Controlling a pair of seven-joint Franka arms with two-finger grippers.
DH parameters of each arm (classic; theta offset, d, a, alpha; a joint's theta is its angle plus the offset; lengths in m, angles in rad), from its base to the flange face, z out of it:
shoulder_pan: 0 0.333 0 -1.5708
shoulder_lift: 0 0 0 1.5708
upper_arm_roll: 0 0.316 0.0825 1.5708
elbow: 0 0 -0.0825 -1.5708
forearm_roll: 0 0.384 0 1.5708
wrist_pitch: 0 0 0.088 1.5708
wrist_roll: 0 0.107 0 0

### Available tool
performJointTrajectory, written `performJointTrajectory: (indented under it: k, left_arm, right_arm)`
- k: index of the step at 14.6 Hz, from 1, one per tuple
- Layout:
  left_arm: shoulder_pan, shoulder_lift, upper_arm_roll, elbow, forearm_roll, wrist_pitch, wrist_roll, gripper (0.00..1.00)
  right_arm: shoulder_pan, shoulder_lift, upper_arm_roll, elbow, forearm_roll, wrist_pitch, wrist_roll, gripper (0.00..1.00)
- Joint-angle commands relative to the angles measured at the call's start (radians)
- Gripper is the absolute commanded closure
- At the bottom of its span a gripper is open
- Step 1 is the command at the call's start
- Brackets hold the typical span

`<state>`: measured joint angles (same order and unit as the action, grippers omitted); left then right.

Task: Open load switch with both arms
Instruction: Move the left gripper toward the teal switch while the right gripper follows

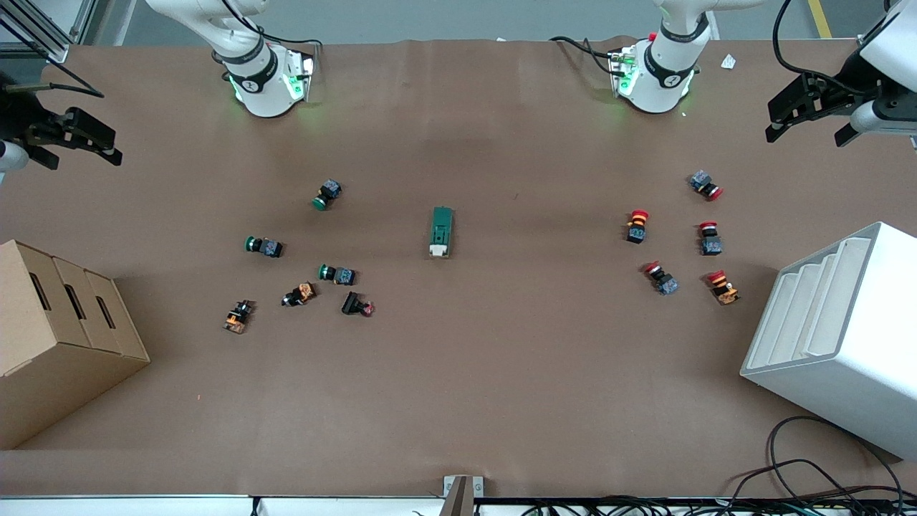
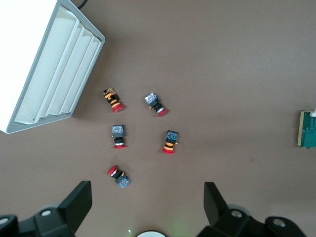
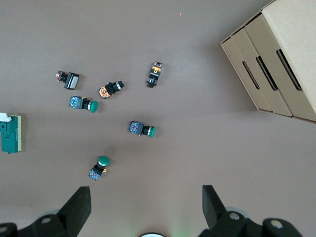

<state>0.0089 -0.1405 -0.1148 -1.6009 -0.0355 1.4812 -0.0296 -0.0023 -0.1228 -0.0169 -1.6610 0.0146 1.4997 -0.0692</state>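
Observation:
The load switch (image 1: pixel 441 231), a dark green block with a white end piece, lies on the brown table midway between the arms; its edge also shows in the left wrist view (image 2: pixel 308 129) and the right wrist view (image 3: pixel 10 133). My left gripper (image 1: pixel 806 115) hangs open, high over the left arm's end of the table, with nothing between its fingers (image 2: pixel 79 203). My right gripper (image 1: pixel 68 140) hangs open over the right arm's end, also empty, its fingers (image 3: pixel 79 206) wide apart. Both are well away from the switch.
Several red push-buttons (image 1: pixel 637 226) lie toward the left arm's end, beside a white stepped rack (image 1: pixel 838 337). Several green and orange push-buttons (image 1: pixel 337 274) lie toward the right arm's end, near a cardboard box (image 1: pixel 57 337). Cables (image 1: pixel 809 473) trail at the front edge.

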Motion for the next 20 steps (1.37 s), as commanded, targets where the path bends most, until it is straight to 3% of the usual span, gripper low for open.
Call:
performJointTrajectory:
  k: [1,6,8,10,14,20]
  left_arm:
    - [0.002,0.006,-0.003,0.01,0.002,-0.007,0.014,0.0]
    - [-0.021,0.048,-0.023,0.021,0.011,0.005,-0.001,0.0]
    - [-0.029,0.084,-0.084,0.016,0.012,0.062,-0.012,0.0]
    - [-0.029,0.157,-0.191,0.015,0.034,0.129,-0.083,0.0]
    - [-0.043,0.309,-0.386,0.004,0.04,0.281,-0.401,0.0]
    - [-0.35,0.531,-0.404,-0.005,0.228,0.485,-0.979,0.0]
  right_arm:
    - [0.002,-0.02,0.0,-0.022,0.001,0.001,-0.009,0.0]
    - [0.001,-0.02,0.0,-0.022,0.001,-0.015,0.006,0.0]
    - [0.001,-0.02,0.0,-0.023,0.002,-0.013,0.011,0.0]
    - [0.002,-0.018,0.0,-0.031,0.004,-0.012,0.058,0.0]
    - [0.068,-0.014,0.002,-0.033,0.005,-0.007,0.253,0.0]
    - [0.304,0.119,0.002,-0.028,-0.007,0.069,0.798,0.0]
